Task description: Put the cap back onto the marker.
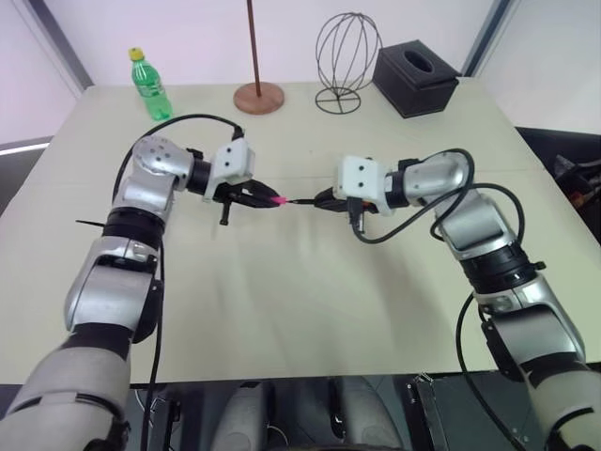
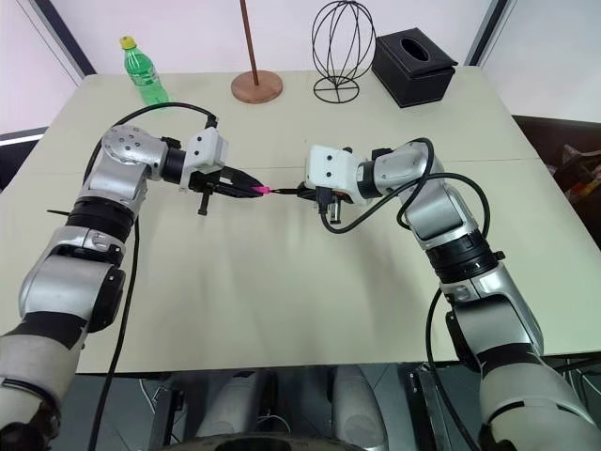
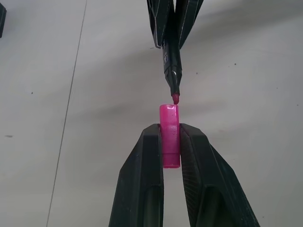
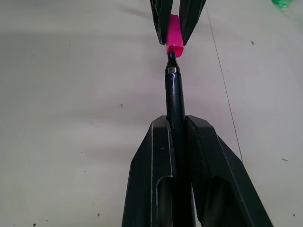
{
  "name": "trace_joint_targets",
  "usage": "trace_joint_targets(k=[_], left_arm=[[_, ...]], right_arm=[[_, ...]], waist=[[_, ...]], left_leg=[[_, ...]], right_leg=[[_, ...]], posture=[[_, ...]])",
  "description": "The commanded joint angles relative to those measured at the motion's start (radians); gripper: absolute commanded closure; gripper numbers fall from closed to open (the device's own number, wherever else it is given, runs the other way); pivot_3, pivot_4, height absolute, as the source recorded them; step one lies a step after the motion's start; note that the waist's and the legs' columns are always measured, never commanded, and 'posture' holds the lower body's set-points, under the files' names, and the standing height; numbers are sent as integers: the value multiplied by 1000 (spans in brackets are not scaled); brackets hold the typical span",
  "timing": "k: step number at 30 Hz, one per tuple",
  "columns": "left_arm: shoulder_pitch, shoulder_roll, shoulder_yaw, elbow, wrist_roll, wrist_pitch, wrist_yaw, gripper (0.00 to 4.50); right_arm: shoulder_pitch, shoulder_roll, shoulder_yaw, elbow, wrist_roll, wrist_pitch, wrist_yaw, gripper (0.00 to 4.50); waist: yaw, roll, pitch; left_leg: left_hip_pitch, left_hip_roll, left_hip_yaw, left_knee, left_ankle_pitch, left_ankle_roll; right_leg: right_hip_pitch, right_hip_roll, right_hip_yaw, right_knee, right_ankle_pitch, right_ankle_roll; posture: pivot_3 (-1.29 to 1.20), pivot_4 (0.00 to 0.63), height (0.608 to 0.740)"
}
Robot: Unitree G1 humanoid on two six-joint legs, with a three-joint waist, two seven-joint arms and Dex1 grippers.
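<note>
Far left corner of the pale, matte surface point(image 1: 282, 310): a green plastic bottle point(image 1: 149, 85) with a yellow screw top, upright. Beside it toward the middle, a round reddish-brown base point(image 1: 258, 97) carrying a thin upright pole. Next, a black wire stand point(image 1: 346, 58), egg-shaped cage on a ring foot. Then a black box point(image 1: 415, 77), square-edged, with an oval slot in its top, near the far right corner.

Left gripper point(image 3: 169, 142): two black, wedge-shaped fingers point(image 3: 142, 179) with a dull plastic finish, clamped on the cap point(image 3: 169, 135) from both sides. The cap is a short, glossy, bright pink cylinder, slightly translucent; its open end sticks out past the fingertips, toward the other arm.

Middle, held well above the surface between the two arms: the cap's open end meets the tip of the marker point(image 4: 174, 94). In the left wrist view the small reddish-pink nib sits right at the cap's rim, touching or just about touching; I cannot tell if it is inside yet. The two line up nearly end to end.

Right gripper point(image 4: 176, 125): the same black fingers, pressed tight on the marker's barrel. The barrel is thin, round, glossy black, tapering to a cone at the nib end, which juts out beyond the fingertips.
</note>
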Motion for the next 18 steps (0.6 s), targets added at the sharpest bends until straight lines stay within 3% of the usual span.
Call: trace_joint_targets(k=[1,18], left_arm=[[-11,0,26,-40,-27,1,1,3964],[4,-19,21,-78,-28,9,9,3964]], right_arm=[[-19,8,-6,-13,1,-15,-10,4500],[-26,27,-2,2,3,-21,-19,4500]], waist=[[0,0,0],[0,0,0]], left_leg=[[0,0,0,0,0,0],[0,0,0,0,0,0]], right_leg=[[0,0,0,0,0,0],[0,0,0,0,0,0]], posture=[[0,150,740],[0,150,740]])
